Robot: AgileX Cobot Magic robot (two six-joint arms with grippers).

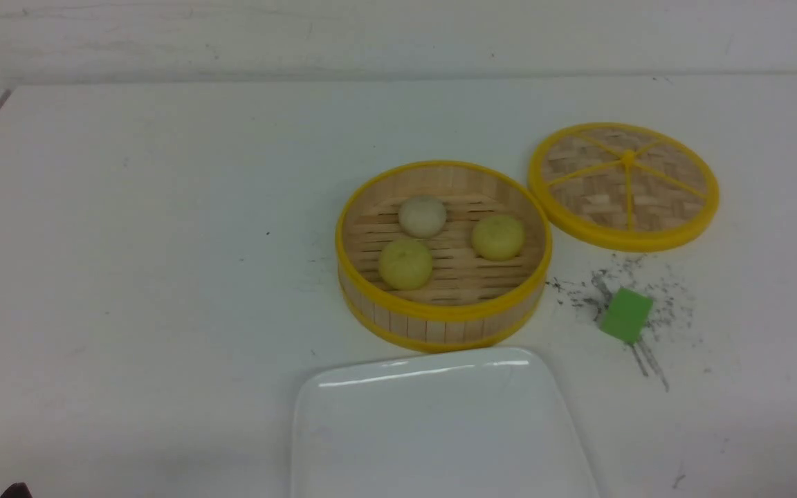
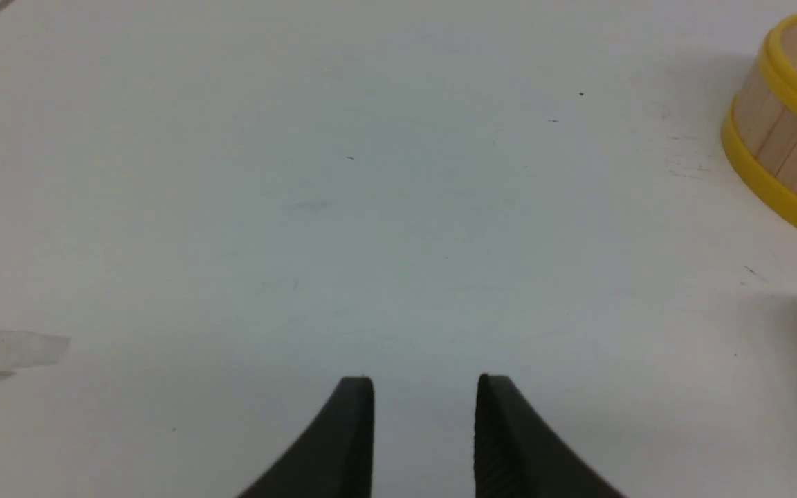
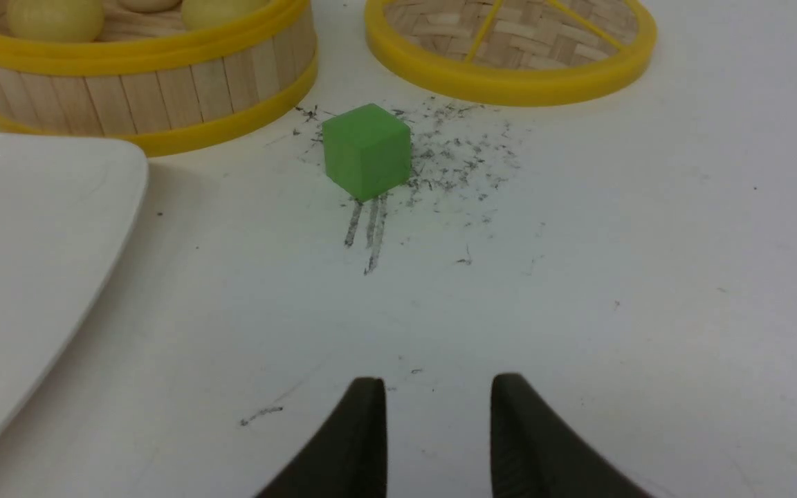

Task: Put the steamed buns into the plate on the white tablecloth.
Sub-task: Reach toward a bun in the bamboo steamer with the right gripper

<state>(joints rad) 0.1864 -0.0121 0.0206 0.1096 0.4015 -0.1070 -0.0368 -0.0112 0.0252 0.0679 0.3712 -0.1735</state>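
Note:
Three steamed buns lie in the open bamboo steamer (image 1: 440,318): a whiter one (image 1: 422,215) at the back, a pale yellow one (image 1: 405,263) at front left, another pale yellow one (image 1: 499,237) at right. The white plate (image 1: 440,429) sits on the white tablecloth (image 1: 129,242) just in front of the steamer and holds nothing. My left gripper (image 2: 425,387) is open and empty over bare cloth, left of the steamer (image 2: 786,159). My right gripper (image 3: 438,387) is open and empty, near side of the green block (image 3: 367,150). Parts of all three buns show in the right wrist view.
The round woven lid (image 1: 624,185) lies flat to the right behind the steamer. A green block (image 1: 625,315) sits among dark specks right of the steamer. The plate's corner (image 3: 25,242) lies left of my right gripper. The table's back edge meets a wall.

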